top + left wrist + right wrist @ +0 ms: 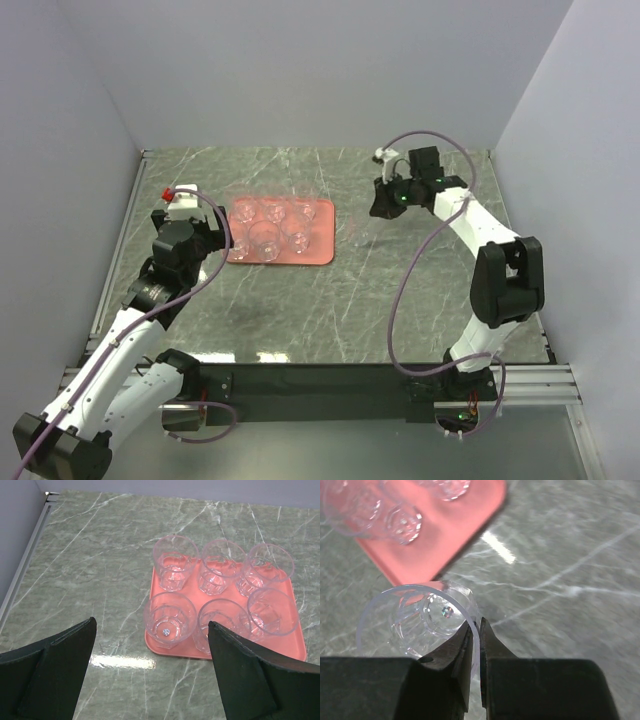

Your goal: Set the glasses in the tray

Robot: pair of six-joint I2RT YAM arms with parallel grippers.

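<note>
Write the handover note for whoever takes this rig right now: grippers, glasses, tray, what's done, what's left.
Left gripper: open, empty, at the tray's left end.
Right gripper: shut on the held glass, pinching its rim, off to the right of the tray.
Tray: on the table, carrying six glasses upright in two rows of three.
Done: those six are in.
Left: set down the held glass. The tray looks full, so a free spot may be hard to find.
</note>
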